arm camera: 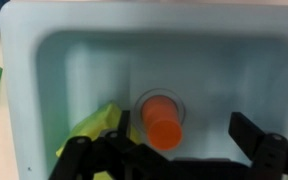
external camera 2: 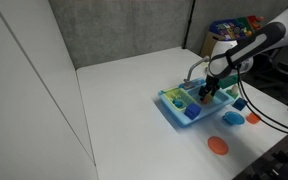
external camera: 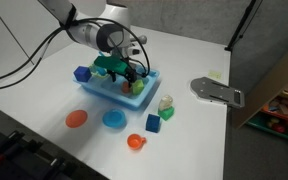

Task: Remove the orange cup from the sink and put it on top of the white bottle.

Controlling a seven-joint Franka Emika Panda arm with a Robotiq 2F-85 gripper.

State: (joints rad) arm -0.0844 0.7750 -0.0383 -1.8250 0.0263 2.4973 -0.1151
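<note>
Closest to the wrist camera is the gripper [arm camera: 172, 150], its two dark fingers standing well apart, one on either side of the orange cup [arm camera: 164, 122] and, as far as I can tell, not touching it. I judge that spread to be deliberate: it straddles the cup so that a short descent and a squeeze would take it. The cup sits on the floor of the sink [arm camera: 44, 60], on a round drain ring near the middle of the basin, with a yellow-green piece [arm camera: 99, 125] just beside it on the left. That neighbour crowds the left finger and could be nudged on closing. In an exterior view the arm leans over the sink [external camera: 104, 92] with the gripper [external camera: 132, 75] low inside it. The white bottle [external camera: 166, 103] stands on the table to the right of the sink, apart from it, with a green cube [external camera: 154, 124] nearer the camera. The grasp is not yet made, and the bottle's small top will demand careful placing.
</note>
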